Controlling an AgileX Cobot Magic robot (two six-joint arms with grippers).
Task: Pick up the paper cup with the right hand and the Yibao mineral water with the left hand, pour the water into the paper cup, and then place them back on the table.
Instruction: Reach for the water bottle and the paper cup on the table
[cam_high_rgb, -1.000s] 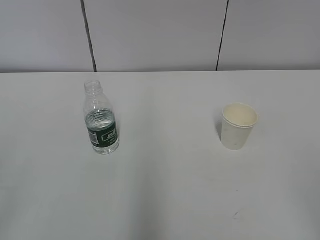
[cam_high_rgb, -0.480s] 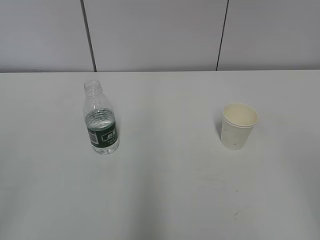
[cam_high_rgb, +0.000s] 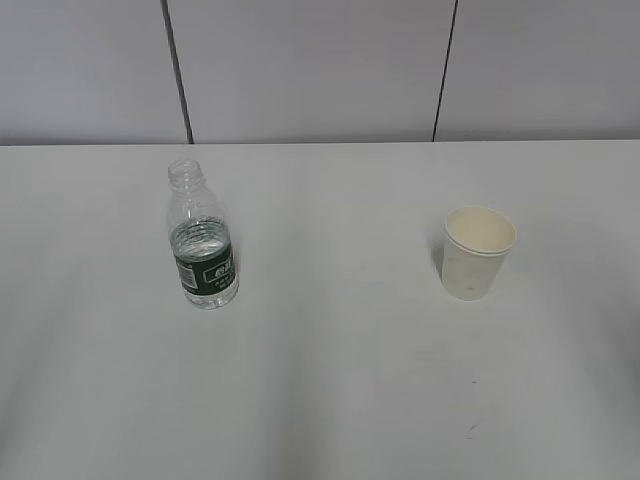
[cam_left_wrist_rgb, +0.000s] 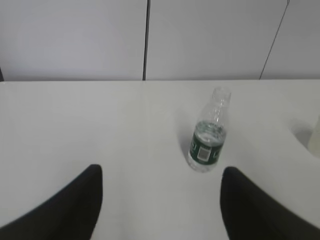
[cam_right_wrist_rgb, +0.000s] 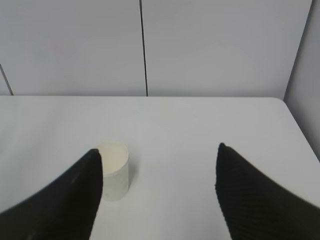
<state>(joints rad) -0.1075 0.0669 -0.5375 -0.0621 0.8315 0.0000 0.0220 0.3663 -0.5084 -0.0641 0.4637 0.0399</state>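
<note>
The Yibao mineral water bottle (cam_high_rgb: 203, 250) stands upright and capless on the white table (cam_high_rgb: 330, 370), left of centre; it also shows in the left wrist view (cam_left_wrist_rgb: 207, 137). The cream paper cup (cam_high_rgb: 477, 252) stands upright to the right, and shows in the right wrist view (cam_right_wrist_rgb: 115, 170). No arm shows in the exterior view. My left gripper (cam_left_wrist_rgb: 161, 172) is open and empty, with the bottle ahead and slightly right of the gap. My right gripper (cam_right_wrist_rgb: 159, 152) is open and empty; the cup sits ahead, just beside the left finger (cam_right_wrist_rgb: 75, 195).
A grey panelled wall (cam_high_rgb: 320, 70) with dark vertical seams stands behind the table's back edge. The table's right edge (cam_right_wrist_rgb: 300, 135) shows in the right wrist view. A few tiny dark specks (cam_high_rgb: 472, 430) lie on the near tabletop.
Bottle and cup have not moved. Faint shading on the near tabletop shifts slightly between frames.
</note>
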